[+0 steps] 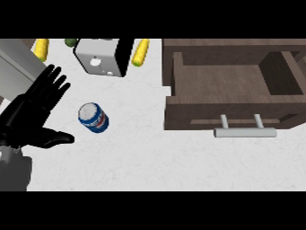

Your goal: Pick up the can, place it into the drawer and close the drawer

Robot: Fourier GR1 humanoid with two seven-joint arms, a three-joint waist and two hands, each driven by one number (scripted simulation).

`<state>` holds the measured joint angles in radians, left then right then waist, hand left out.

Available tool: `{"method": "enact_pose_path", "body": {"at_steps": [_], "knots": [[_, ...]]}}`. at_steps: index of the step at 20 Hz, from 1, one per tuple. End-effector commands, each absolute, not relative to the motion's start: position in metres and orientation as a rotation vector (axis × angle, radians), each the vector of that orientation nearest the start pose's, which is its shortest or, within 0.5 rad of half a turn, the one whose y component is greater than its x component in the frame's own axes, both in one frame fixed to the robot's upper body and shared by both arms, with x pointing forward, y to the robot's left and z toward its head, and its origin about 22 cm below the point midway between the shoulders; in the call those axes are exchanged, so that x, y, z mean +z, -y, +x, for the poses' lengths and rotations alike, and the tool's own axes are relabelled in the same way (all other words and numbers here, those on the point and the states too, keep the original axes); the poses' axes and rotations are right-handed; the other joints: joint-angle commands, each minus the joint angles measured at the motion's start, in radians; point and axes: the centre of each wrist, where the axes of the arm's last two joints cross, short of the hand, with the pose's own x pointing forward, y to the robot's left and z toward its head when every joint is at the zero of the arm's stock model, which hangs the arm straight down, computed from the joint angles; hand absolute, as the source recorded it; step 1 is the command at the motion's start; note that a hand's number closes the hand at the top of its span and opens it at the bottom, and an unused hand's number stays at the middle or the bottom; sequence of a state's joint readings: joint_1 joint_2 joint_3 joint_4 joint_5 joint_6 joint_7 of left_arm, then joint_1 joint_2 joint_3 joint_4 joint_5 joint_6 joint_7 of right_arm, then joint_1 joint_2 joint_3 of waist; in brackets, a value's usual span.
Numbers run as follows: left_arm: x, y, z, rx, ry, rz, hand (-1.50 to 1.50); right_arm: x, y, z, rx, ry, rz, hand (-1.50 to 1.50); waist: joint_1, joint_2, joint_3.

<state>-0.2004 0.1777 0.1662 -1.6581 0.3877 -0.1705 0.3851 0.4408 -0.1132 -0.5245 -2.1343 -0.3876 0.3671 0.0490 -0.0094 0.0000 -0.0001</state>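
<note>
A blue can [93, 117] with a silver top and a red and white label stands on the white counter left of centre. My left hand [28, 114] is to its left, open, fingers straight and pointing up, thumb stretched toward the can with a gap between them. The dark wooden drawer [238, 110] at the right stands pulled out, its inside bare, with a silver handle [244, 132] on its front. My right hand does not show.
A white and black appliance [104, 57] sits at the back, flanked by two yellow corn cobs [41, 49] [141, 52] and a green item [70, 42]. A grey slab [9, 60] lies at the upper left.
</note>
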Motion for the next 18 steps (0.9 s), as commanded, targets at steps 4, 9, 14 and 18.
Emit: {"method": "enact_pose_path", "body": {"at_steps": [4, 9, 14, 18], "knots": [[0.04, -0.261, 0.272, -0.021, 1.481, -0.219, -1.5, 0.088, 0.38, 0.107, -0.108, 1.79, -0.215, -1.5, 0.008, 0.0, 0.0], [0.021, -0.286, 0.302, 0.012, 1.468, -0.15, -1.5, 0.106, 0.359, 0.078, -0.096, 1.785, -0.184, -1.5, -0.005, 0.001, -0.001], [0.0, -0.289, 0.277, 0.045, 1.466, -0.135, -1.5, 0.097, 0.382, 0.082, -0.108, 1.784, -0.2, -1.5, 0.005, -0.001, 0.0], [-0.028, -0.282, 0.287, 0.061, 1.473, -0.108, -1.5, 0.086, 0.386, 0.081, -0.096, 1.771, -0.189, -1.5, 0.002, 0.0, 0.0]]}}
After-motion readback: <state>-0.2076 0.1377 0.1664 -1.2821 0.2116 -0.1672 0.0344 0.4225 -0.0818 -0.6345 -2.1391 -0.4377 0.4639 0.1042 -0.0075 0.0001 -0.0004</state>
